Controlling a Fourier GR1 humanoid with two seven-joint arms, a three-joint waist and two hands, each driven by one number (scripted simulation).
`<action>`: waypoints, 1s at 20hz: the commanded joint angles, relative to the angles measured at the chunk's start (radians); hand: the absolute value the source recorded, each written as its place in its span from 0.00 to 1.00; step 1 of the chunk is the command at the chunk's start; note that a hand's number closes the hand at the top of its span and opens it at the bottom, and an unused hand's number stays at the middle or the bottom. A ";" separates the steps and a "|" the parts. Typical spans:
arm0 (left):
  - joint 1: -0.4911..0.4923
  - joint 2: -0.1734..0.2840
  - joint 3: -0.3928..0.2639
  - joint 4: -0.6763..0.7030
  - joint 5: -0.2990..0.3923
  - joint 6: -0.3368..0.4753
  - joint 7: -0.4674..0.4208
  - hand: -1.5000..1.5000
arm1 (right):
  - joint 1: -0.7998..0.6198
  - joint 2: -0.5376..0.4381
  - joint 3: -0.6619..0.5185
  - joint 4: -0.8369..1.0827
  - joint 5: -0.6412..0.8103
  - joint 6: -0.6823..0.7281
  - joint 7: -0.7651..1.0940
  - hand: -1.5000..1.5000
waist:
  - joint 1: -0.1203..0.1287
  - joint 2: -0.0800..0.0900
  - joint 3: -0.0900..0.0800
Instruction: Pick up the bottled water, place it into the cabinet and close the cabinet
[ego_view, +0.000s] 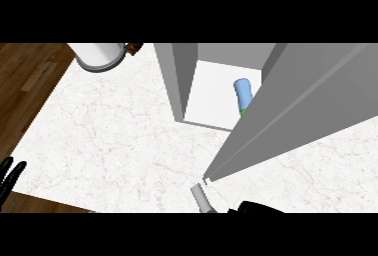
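Inside the open cabinet (221, 90) lies the bottled water (243, 92), seemingly on its side.

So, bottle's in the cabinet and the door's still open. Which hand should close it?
Right. The right hand sits just below the open cabinet door, near its handle. The left hand rests at the view's far left edge, well away from it.

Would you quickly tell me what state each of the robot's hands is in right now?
Left hand: open, resting at the left edge, holding nothing.
Right hand: only a sliver shows at the bottom edge; cannot be told.
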 joint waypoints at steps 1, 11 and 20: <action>0.022 0.016 0.021 0.006 0.023 -0.050 -0.016 0.00 | -0.152 0.136 -0.111 0.180 -0.030 -0.134 0.060 1.00 | -0.011 -0.010 0.003; 0.070 0.002 0.034 0.015 0.025 -0.082 -0.014 0.00 | -0.631 0.266 -0.363 0.741 0.107 -0.295 0.027 1.00 | -0.055 -0.019 0.008; 0.061 0.003 0.088 0.011 0.042 -0.090 0.007 0.00 | -0.807 0.220 -0.463 1.002 0.122 -0.235 -0.068 1.00 | -0.090 -0.019 0.010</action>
